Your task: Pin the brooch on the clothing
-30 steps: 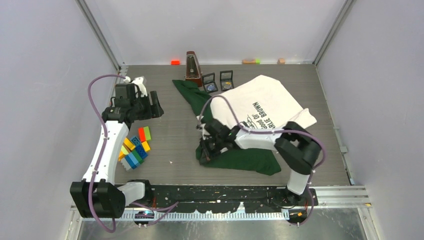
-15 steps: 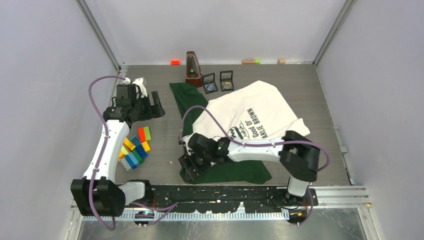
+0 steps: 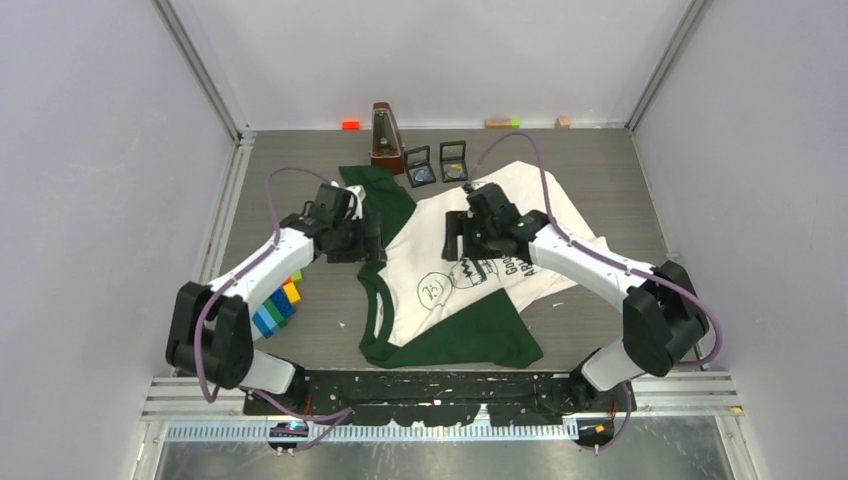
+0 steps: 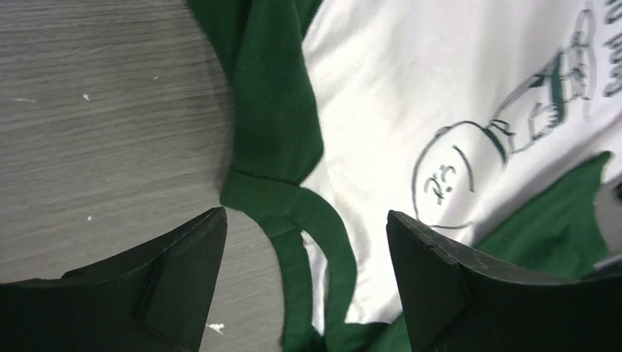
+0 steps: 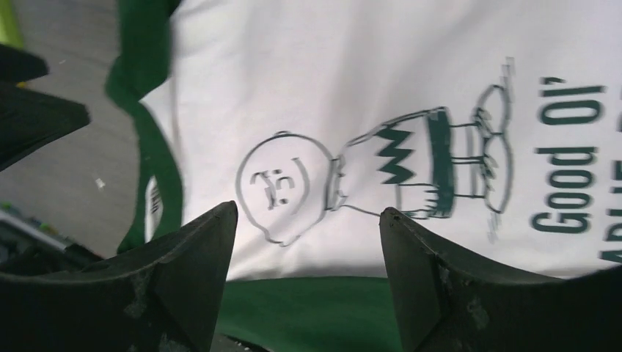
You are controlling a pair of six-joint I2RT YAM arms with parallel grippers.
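The T-shirt (image 3: 410, 310) lies centrally, with blocks (image 3: 272, 312) left of it and a metronome (image 3: 385, 135) behind.

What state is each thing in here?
T-shirt: lying print up, partly rumpled.
Left gripper: open, empty, over the T-shirt.
Right gripper: open, empty, over the T-shirt.
Metronome: upright.
Small cases: too small to tell whether open or shut.

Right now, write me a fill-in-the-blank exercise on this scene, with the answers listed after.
1. The shirt has a white body and dark ___ sleeves.
2. Both pairs of jaws stand ___.
3. The blocks lie beside the ___ arm.
4. The lettering by the cartoon begins "Good ___".
Answers: green; open; left; Ol'
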